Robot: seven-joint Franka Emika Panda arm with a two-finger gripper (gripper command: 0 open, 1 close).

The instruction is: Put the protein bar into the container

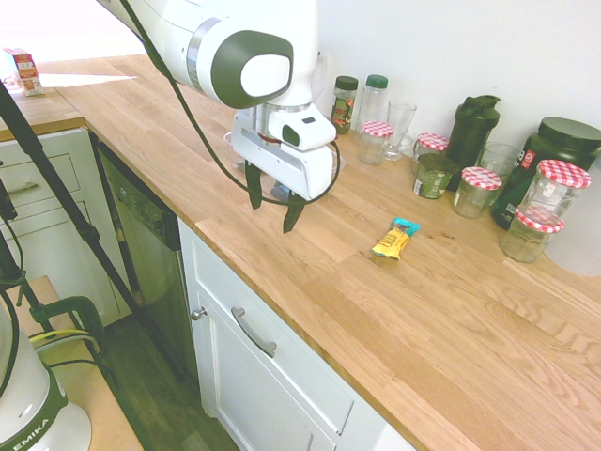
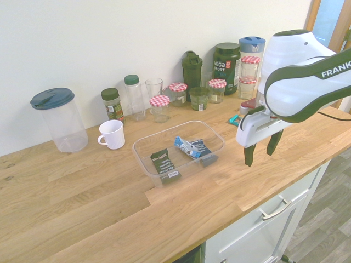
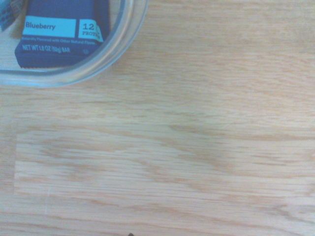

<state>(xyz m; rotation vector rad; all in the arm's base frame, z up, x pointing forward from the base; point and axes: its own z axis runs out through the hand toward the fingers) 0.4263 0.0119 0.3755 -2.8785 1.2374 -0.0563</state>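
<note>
My tool point(image 1: 274, 212): fingers apart, empty, presumably for reaching protein bar point(image 1: 395, 239), lying on worktop point(image 1: 319, 272) outside container point(image 2: 147, 173).

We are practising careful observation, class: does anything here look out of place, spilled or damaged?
One thing: the yellow protein bar lies alone on the wooden counter, while other wrapped bars sit inside the clear container. I see no spill or damage.
</note>
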